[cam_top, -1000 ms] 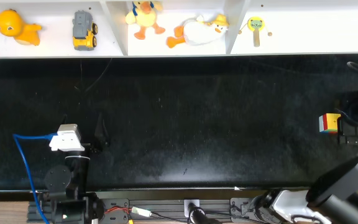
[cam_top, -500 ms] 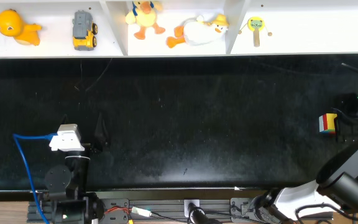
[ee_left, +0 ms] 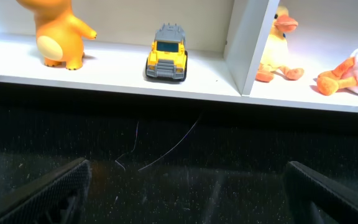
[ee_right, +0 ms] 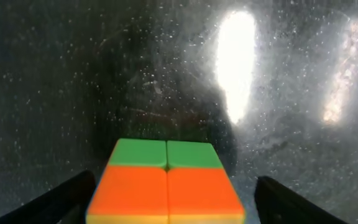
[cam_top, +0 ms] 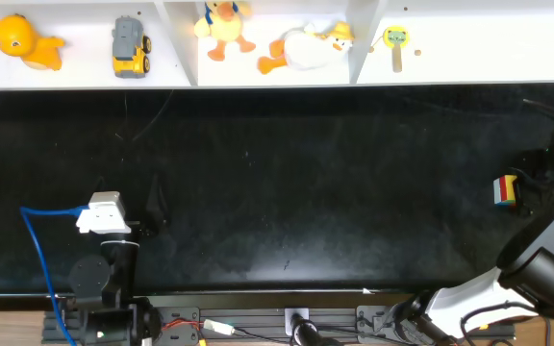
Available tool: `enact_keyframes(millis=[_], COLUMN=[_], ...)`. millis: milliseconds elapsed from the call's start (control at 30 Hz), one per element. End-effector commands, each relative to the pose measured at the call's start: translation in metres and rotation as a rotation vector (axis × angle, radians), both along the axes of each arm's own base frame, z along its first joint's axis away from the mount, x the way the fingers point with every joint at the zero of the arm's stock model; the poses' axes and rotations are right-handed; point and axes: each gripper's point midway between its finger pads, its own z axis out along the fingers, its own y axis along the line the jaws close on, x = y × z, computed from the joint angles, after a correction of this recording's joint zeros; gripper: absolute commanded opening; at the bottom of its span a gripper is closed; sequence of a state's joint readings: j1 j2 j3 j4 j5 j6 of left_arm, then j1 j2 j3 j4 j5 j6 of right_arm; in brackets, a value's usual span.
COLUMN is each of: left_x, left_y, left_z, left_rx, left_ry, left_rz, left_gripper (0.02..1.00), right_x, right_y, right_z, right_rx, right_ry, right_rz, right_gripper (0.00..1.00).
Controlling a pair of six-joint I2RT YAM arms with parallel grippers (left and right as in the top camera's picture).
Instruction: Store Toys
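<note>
Robot lab test bench, black surface (cam_top: 287, 192), white shelf (cam_top: 258, 79) of toys behind, loose blue cable (cam_top: 41, 240), wiring along the front edge

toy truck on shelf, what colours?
Yellow toy truck with grey top; clearest in left wrist view.

Black table (cam_top: 306, 192) open btw arms; shelf dividers (cam_top: 183, 48) split cubbies

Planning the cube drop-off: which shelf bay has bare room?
Best is the right bay: bare shelf from the small yellow-green stick toy to the picture's edge. The left bay has a gap between the orange dinosaur-like figure and the yellow truck. The middle bay is crowded by the yellow duck plush and the white duck plush.
</note>
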State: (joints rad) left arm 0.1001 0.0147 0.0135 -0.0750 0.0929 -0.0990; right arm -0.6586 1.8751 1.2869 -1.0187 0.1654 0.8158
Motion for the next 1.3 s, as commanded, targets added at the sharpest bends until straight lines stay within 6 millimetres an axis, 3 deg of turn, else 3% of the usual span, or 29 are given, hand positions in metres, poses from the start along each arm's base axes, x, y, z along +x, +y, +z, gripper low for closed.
enact_keyframes(millis=[33,467,733,867,1033,1167,1300], left_x=[0.000,0.000,0.000,0.000,0.000,0.000,0.000], left_y=[0.001,0.001,0.001,0.001,0.001,0.001,0.001], left_z=[0.000,0.000,0.000,0.000,0.000,0.000,0.000], left_rx=[-0.010,-0.010,-0.010,-0.009,-0.010,-0.009,-0.009], left_ry=[-0.008,-0.008,-0.008,-0.008,-0.008,-0.008,-0.008], left_rz=[0.008,0.008,0.008,0.008,0.008,0.008,0.008], left_gripper=[0.998,0.996,0.998,0.998,0.998,0.998,0.998], right_x=[-0.003,-0.004,-0.001,0.009,0.027,0.041,0.053], right_y=[-0.002,-0.002,0.001,0.004,0.002,-0.002,-0.001], right_z=[-0.004,-0.007,-0.007,-0.001,0.030,0.074,0.120], right_rx=[-0.015,-0.014,0.004,0.032,0.005,-0.108,-0.249], right_ry=[0.014,0.015,0.006,-0.040,-0.118,-0.170,-0.234], right_rz=[0.001,0.026,0.059,0.109,0.227,0.357,0.519], right_gripper=[0.750,0.492,0.413,0.351,0.253,0.042,0.045])
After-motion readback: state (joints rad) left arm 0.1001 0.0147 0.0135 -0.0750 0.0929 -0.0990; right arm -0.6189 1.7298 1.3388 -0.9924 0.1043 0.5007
